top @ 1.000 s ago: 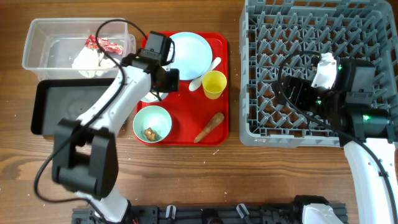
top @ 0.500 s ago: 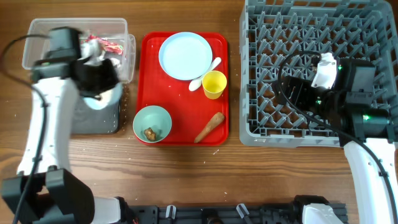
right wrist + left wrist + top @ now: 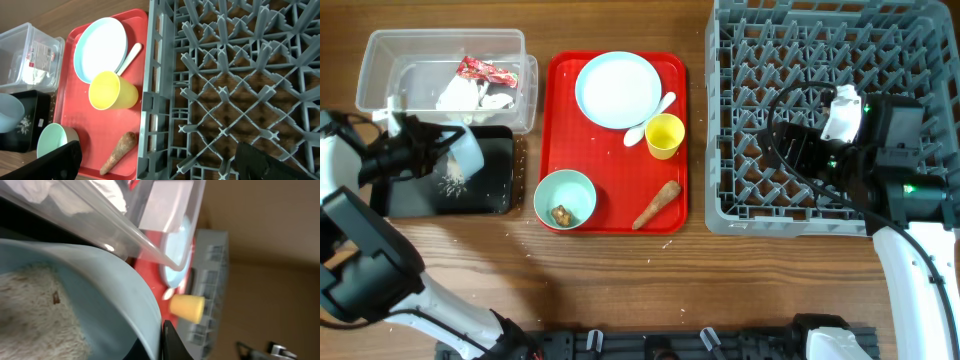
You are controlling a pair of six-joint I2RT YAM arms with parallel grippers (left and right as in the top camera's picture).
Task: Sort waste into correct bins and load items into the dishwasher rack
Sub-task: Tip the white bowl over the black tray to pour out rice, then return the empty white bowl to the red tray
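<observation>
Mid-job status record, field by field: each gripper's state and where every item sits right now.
left gripper: shut on pale-blue bowl, tipped over shallow black rectangular tray
rice: loose white grains in the bowl and scattered on black tray
right gripper: open, empty, above large grey plastic dishwasher rack
clear plastic tub: crumpled red wrapper, crumpled white napkin inside
flat red serving tray: pale-blue round plate, white plastic spoon, small yellow cup, brown carrot-shaped stick, mint-green bowl holding brown food lump
rack: no dishes seen in it
</observation>
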